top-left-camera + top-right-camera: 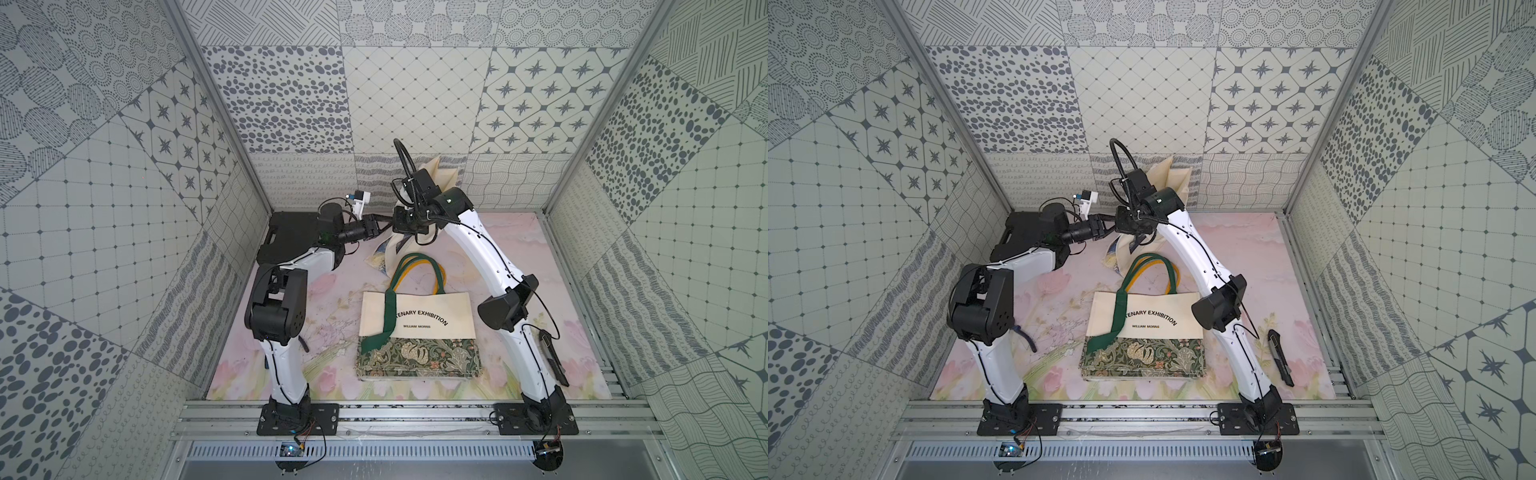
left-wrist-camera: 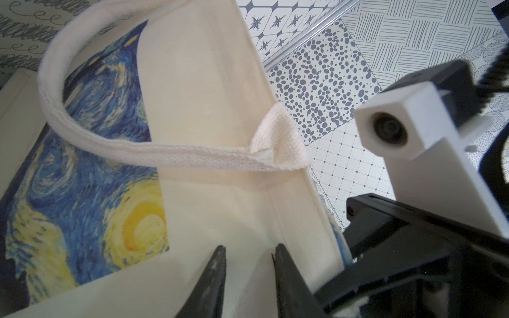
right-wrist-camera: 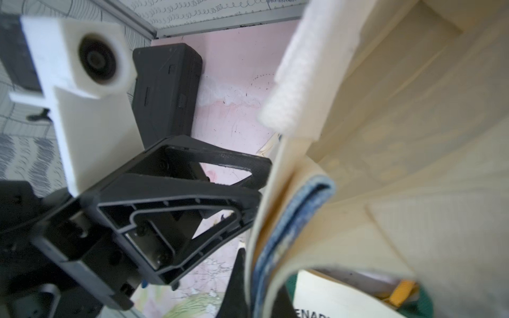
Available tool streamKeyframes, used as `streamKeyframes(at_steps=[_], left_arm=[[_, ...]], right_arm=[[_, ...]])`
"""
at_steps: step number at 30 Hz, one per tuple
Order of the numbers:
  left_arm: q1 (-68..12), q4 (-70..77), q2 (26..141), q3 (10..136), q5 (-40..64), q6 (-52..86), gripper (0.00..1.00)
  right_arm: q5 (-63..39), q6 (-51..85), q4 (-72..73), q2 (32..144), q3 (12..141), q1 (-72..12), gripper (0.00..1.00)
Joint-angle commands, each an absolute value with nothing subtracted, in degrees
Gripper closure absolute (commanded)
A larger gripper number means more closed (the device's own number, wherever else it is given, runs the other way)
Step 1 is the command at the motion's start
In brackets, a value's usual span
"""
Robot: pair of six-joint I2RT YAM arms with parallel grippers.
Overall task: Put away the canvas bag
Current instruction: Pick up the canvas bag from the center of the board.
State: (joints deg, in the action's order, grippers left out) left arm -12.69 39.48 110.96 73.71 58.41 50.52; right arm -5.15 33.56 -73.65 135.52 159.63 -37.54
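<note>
Bag [image 1: 440, 170]: cream canvas with a painted print. It is held off the bench [image 1: 519, 249] at rear centre, between both arms. Its lower end hangs near the handles of the tote [image 1: 417, 328], which lies flat mid-bench.
Right claw [image 3: 245, 264]: closed on the bag's layered edge. Both fingers show, one on each side of the folds.
Left claw [image 2: 248, 250]: jaws narrowly apart at the bag's side panel. You cannot tell whether they pinch cloth.
Step in hand: judged to be gathering or folding the bag in the air. Confirm the left hold before you pull. Keep both claws level so the panel folds along its seam. Watch the strap [image 2: 154, 154]; it loops free and could snag a finger.
Edges: the two claws sit almost touching, wrist cameras close together. The rear wall is just behind the bag. The case [image 1: 286, 237] lies beside the left arm.
Open room: bare bench right of the tote, up to the black tool [image 1: 555, 357]; more at front left. Lower the bag there, not onto the tote's handles.
</note>
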Motion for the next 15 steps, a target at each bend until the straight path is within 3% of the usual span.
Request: streamKeyframes(at_steps=[1, 7, 15], left_arm=[[-11.56, 35.35, 109.1, 75.22, 60.49, 45.59, 0.67], [-8.74, 26.46, 99.84, 73.51, 55.79, 37.01, 0.58], [-13.12, 3.32, 83.93, 74.01, 49.27, 19.78, 0.42]], right_arm=[[-2.59, 32.54, -73.42, 133.91, 160.66, -37.45, 1.0], [1.13, 30.11, -73.25, 130.56, 161.31, -35.3, 1.0], [2.31, 24.84, -73.86, 122.67, 161.71, -29.67, 1.0]])
